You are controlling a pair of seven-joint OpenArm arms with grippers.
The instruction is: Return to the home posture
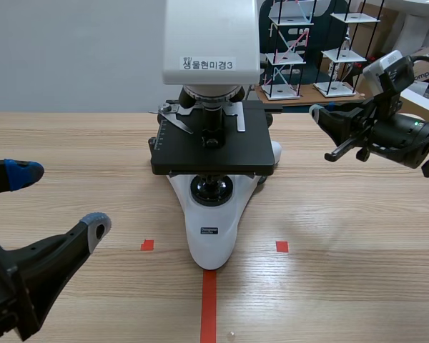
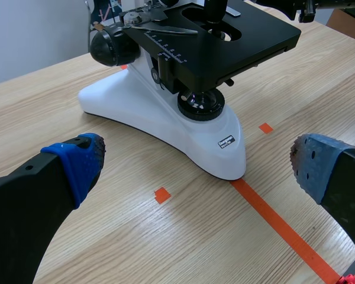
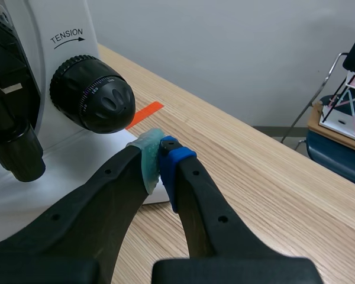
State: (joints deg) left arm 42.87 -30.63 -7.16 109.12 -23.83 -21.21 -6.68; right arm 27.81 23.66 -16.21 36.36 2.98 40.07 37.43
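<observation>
The left gripper (image 1: 61, 200) has its two thick black fingers spread wide with nothing between them, one tipped with a blue dotted pad (image 2: 83, 163) and the other with a grey-blue dotted pad (image 2: 316, 165). It hangs low over the pale wooden table (image 1: 343, 214) at the near left. In the left wrist view, the rounded foot of the white and black microscope (image 1: 211, 236) lies ahead of the open fingers, apart from both.

The right gripper (image 3: 161, 160) has its fingers closed. Its pale green pad (image 3: 147, 157) and blue pad (image 3: 174, 163) press against each other and hold nothing. It is raised at the right of the microscope, about level with the flat black stage (image 1: 214, 146). In the right wrist view its tips are close by the large ribbed black focus knob (image 3: 94, 94) on the microscope's white arm and clear of it.

The microscope stands at the middle of the table, its narrow foot pointing toward the robot. The tip of the foot sits at the far end of the orange-red tape line (image 1: 209, 307), with a small orange-red tape square (image 1: 147, 245) on one side and another (image 1: 282, 246) on the other. A white label with printed characters (image 1: 209, 64) is on its head.
</observation>
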